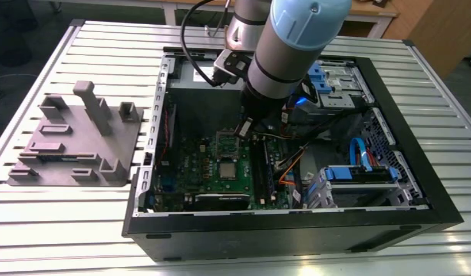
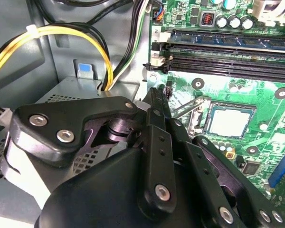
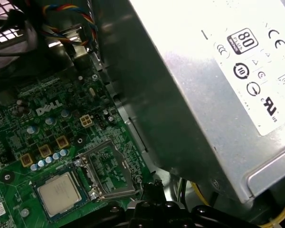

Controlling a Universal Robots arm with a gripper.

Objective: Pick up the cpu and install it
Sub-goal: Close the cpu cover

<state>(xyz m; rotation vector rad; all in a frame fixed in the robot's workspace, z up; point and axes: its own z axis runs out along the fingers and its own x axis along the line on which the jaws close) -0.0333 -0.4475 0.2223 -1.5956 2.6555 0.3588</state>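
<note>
The cpu is a small silvery square lying flat in its socket on the green motherboard inside the open computer case. Both wrist views show the cpu, with the socket's metal load plate swung open beside it. My gripper hangs above the board, off the cpu on the power supply side, not touching it. Its black fingers meet at the tips, shut with nothing between them.
The big grey power supply with a white label sits close beside the gripper. Yellow and black cables run past it. Memory slots and blue drive cages fill the case. A grey fixture stands at the exterior view's left.
</note>
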